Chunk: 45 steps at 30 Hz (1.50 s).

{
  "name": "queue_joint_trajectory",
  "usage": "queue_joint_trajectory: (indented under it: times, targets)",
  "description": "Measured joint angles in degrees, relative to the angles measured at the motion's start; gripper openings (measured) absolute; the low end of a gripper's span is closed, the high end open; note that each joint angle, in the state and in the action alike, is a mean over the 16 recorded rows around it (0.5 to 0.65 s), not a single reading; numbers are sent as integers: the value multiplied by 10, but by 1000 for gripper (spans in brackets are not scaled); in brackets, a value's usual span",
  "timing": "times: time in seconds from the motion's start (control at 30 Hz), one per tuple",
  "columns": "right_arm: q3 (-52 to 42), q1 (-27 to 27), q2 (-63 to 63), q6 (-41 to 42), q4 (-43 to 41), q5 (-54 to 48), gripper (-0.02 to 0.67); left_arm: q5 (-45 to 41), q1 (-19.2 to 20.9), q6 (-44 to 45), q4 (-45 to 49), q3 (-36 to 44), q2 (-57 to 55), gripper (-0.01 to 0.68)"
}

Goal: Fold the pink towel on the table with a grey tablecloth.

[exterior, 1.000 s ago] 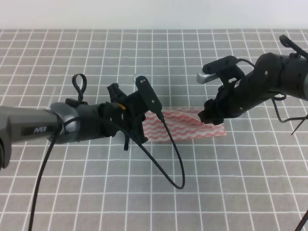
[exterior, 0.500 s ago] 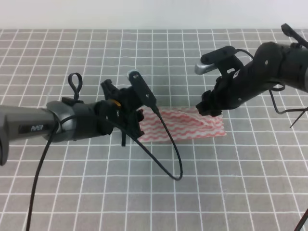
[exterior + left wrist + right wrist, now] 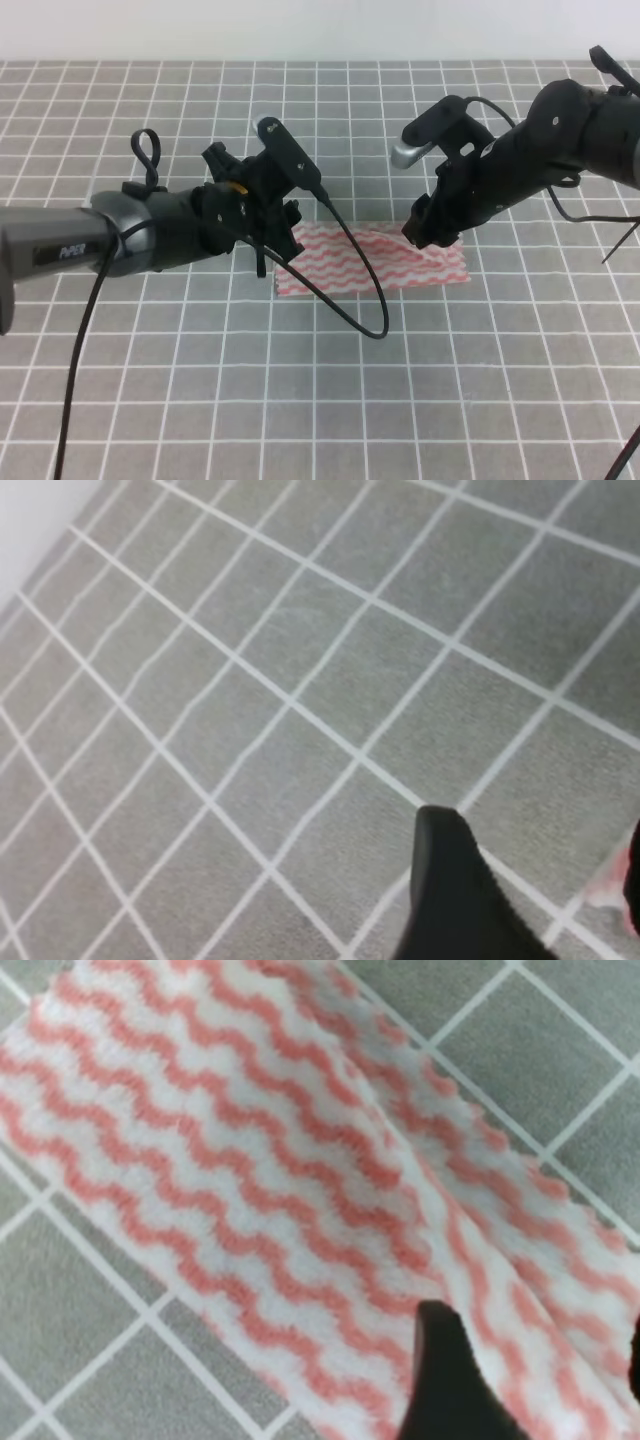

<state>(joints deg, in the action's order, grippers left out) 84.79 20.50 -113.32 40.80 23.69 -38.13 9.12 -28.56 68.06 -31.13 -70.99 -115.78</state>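
- Pink towel (image 3: 375,262) lying folded into a long strip at centre frame on the grey tablecloth (image 3: 300,400).
- Left gripper (image 3: 285,235) over the strip's left end, fingers apart, nothing between.
- Right gripper (image 3: 428,228) above the right end, open; towel directly beneath its fingertips (image 3: 450,1380).

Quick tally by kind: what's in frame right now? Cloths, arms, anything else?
Pink towel: 1
Grey tablecloth: 1
Robot arms: 2, with left gripper and right gripper
Total: 4
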Motion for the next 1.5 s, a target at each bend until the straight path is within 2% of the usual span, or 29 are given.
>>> queue_joint_trajectory:
  times: [0.37,0.57,1.5]
  targets:
    - [0,0,0,145,39,-2,354,-39,0,-4,-4,-3,0,342]
    - [0,0,-1,198,53,-4,359,-47,0,-6,-5,-3,1,342]
    - [-1,0,-37,251,56,53,365,-61,25,-8,-5,-3,1,341]
